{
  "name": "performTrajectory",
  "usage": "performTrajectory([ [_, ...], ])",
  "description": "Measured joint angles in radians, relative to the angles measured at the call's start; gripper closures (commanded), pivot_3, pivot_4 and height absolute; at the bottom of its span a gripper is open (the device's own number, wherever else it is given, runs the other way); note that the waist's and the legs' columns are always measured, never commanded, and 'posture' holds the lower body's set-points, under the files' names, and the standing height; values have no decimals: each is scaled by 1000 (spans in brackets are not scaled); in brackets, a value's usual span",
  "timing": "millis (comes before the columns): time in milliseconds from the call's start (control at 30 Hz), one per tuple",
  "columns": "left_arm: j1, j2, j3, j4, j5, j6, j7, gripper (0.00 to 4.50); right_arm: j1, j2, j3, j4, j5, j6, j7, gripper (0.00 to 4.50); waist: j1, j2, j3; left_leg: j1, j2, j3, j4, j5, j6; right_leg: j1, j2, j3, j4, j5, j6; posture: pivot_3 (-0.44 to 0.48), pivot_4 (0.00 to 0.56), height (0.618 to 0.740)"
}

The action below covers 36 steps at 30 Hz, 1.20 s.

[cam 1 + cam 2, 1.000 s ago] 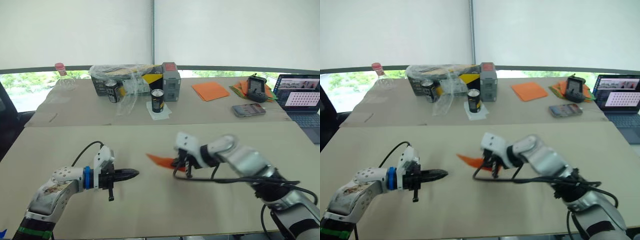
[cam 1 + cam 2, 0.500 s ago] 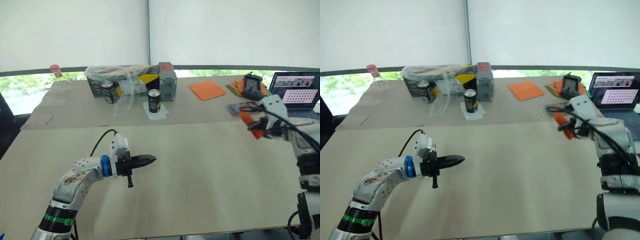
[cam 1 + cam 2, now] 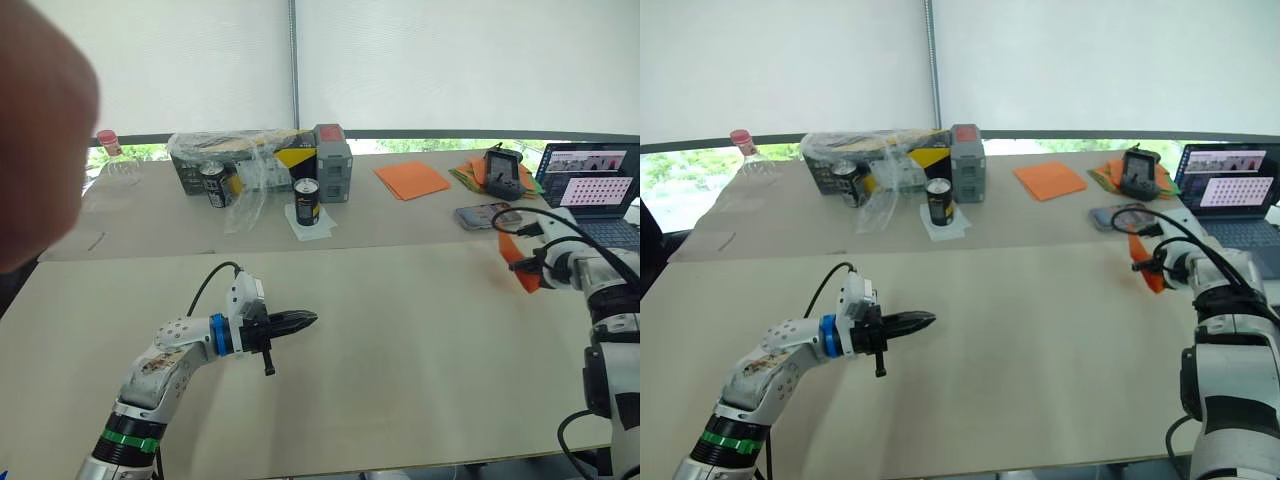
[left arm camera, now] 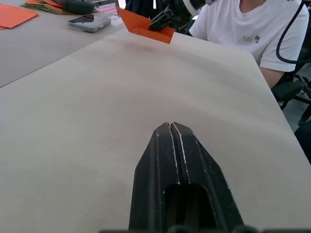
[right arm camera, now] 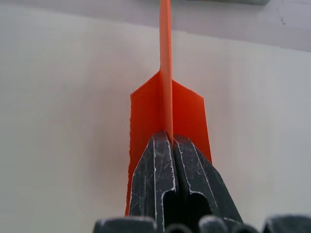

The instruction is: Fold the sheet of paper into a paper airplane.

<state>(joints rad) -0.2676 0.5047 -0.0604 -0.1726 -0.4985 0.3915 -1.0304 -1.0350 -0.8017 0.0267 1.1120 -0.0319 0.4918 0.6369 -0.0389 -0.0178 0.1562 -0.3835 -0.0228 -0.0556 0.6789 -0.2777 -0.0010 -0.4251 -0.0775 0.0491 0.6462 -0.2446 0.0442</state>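
You are holding the bright-orange folded paper airplane point(image 5: 165, 104) in your right tool point(image 5: 169, 141), whose two black fingers are pressing together on the keel fold, the flat wings spreading to either side and the long crease running straight out along the fingers. The whole wedge is hanging in the air at the right edge of the pale, matte bench point(image 3: 400, 330), well apart from your left tool point(image 3: 300, 321), so the right arm is the one that matters for any next move. That left tool is hovering over bare bench near the middle, fingers closed together and gripping nothing. The paper is looking thin, stiffly creased and sharp-edged; judging by its shape, the folding is appearing finished.
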Motion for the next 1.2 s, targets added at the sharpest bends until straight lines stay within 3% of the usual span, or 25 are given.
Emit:
performTrajectory([
  [100,0,-2,-2,0,4,-1,1,4500,-10,18,-1,43,-5,-32,1,4467,-1,0,0,0,0,0,0,0,0,0,0,0,1,0,0,0,150,739],
  [133,0,-2,-2,0,4,-1,1,4500,-20,18,-4,58,-4,-36,2,3868,-1,0,0,0,0,0,0,0,0,0,0,0,1,0,0,0,150,739],
  [433,0,10,1,0,-1,4,-3,4500,-49,-14,-22,71,-4,-45,54,875,-1,0,0,0,0,0,0,0,0,0,0,0,1,0,1,0,150,739],
  [500,0,23,5,0,-8,11,-7,4500,-55,-49,-21,-1,-2,-11,101,135,-1,1,0,-1,0,0,0,0,0,0,0,1,1,0,1,0,150,739],
  [633,-9,52,19,13,-17,32,-19,4500,-33,-139,-22,-321,35,130,243,44,0,5,1,0,1,-1,0,-1,1,0,1,0,1,0,1,0,150,739],
  [733,-29,67,22,30,-20,53,-32,4500,86,-170,-83,-649,131,271,311,44,2,5,1,0,2,-3,0,-1,2,1,1,-2,1,0,1,0,150,739],
  [833,-47,90,17,42,-18,81,-45,4500,317,-163,-172,-1041,273,412,352,44,9,5,1,-1,2,-6,1,-1,2,0,0,-2,2,0,1,0,150,739],
  [967,-48,115,13,81,24,112,-2,4500,662,-111,-321,-1469,411,430,387,44,32,5,1,-2,1,-9,1,-2,3,1,1,-4,2,1,1,0,150,739],
  [1067,-41,117,16,99,46,108,23,4500,830,-39,-375,-1662,479,401,376,44,35,5,1,-2,-1,-12,4,-2,3,2,-1,-2,1,2,3,0,150,739],
  [1200,-21,116,31,90,44,109,37,4500,1005,43,-397,-1755,462,332,283,44,39,3,1,2,-1,-12,5,-2,3,5,-2,-1,0,2,4,0,150,739],
])
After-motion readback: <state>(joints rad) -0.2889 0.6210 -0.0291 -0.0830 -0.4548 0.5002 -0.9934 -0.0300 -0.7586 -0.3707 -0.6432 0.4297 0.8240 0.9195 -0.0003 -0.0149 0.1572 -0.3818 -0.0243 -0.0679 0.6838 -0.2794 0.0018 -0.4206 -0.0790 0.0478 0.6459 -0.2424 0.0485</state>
